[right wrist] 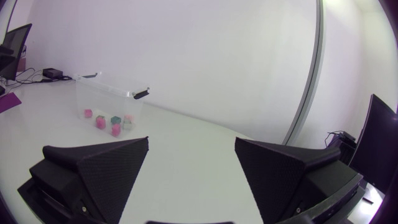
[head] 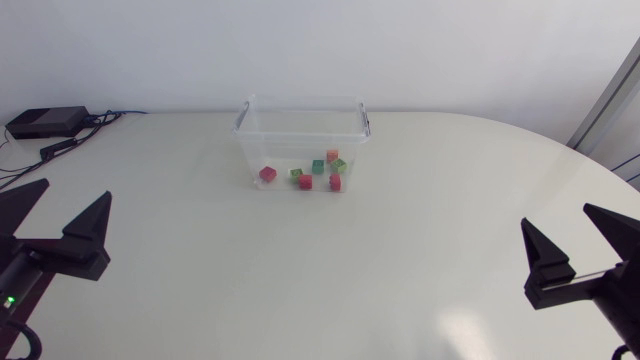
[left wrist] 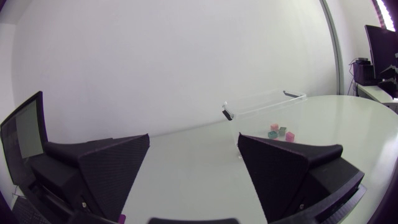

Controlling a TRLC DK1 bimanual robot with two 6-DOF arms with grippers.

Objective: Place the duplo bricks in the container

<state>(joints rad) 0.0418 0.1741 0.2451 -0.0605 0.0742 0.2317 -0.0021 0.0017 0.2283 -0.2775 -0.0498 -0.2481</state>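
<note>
**Duplo bricks** point(head: 305, 182): seven small cubes counted from above: three red, two green, one teal, one orange. Lying loose and close together on the floor of the container point(head: 302, 110), towards its near wall. None between or touching any fingers; all well ahead of both pairs.

**Container**: clear plastic tub, open-topped, upright, with a dark clip handle at each short end. Standing on the table point(head: 330, 270) at the far middle, well ahead of both grippers and between them.

**Left gripper** point(head: 58, 222): well above the near left of the table. Fingers spread wide, nothing between them. Seen from its wrist, container and bricks well ahead, in line with one finger rather than with the gap.

**Right gripper** point(head: 580, 245): well above the near right of the table. Fingers likewise spread wide, holding nothing. Seen from its wrist, container and bricks well ahead, beyond one finger and to the side of the gap.

**Table**: pale, smooth, rounded at the right.

**Black box** point(head: 45, 122): flat, at the far left corner, well ahead of the left fingers, with cables point(head: 65, 145) trailing beside it.
</note>
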